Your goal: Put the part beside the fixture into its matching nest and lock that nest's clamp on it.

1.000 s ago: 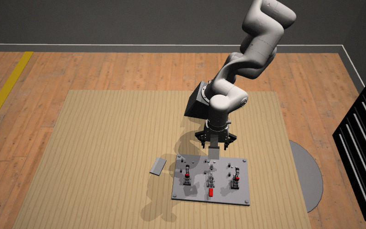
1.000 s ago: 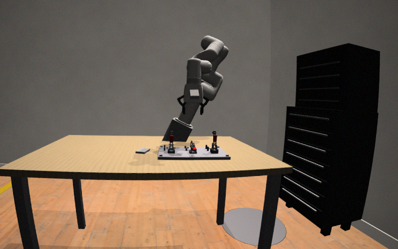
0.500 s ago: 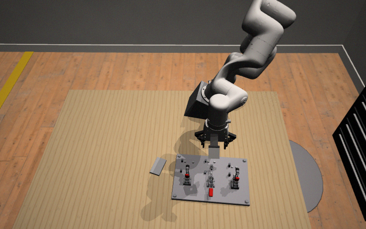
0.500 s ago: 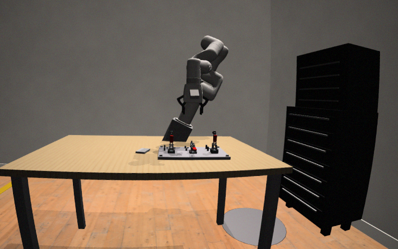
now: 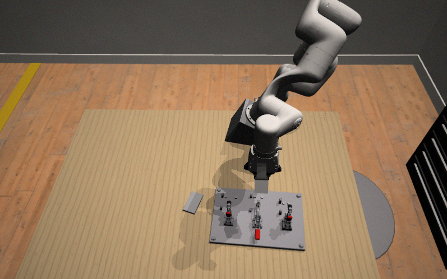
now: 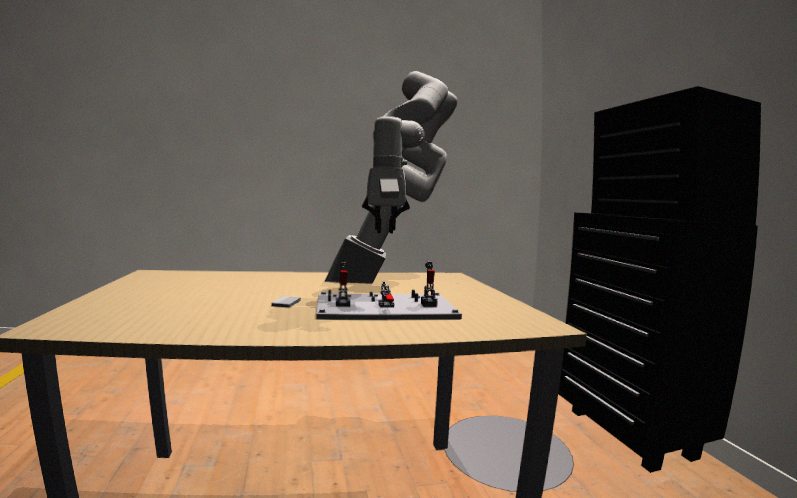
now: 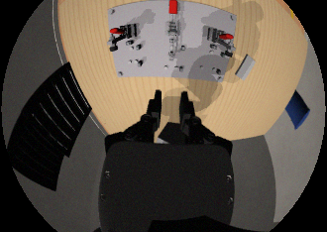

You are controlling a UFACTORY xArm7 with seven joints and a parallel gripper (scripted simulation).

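Note:
The part (image 5: 193,202) is a thin grey plate lying flat on the table just left of the fixture; it also shows in the exterior view (image 6: 285,301) and the wrist view (image 7: 246,67). The grey fixture plate (image 5: 254,217) carries three nests with clamps. The left clamp's red handle (image 6: 343,275) and the right clamp's handle (image 6: 429,272) stand upright. The middle clamp's red handle (image 5: 257,234) lies down flat toward the front. My gripper (image 6: 385,227) hangs high above the fixture's rear edge, pointing down. Its fingers are nearly together with nothing between them.
The arm's base block (image 5: 240,126) stands on the table behind the fixture. A tall black drawer cabinet (image 6: 667,266) stands right of the table. The table edge runs close in front of the fixture.

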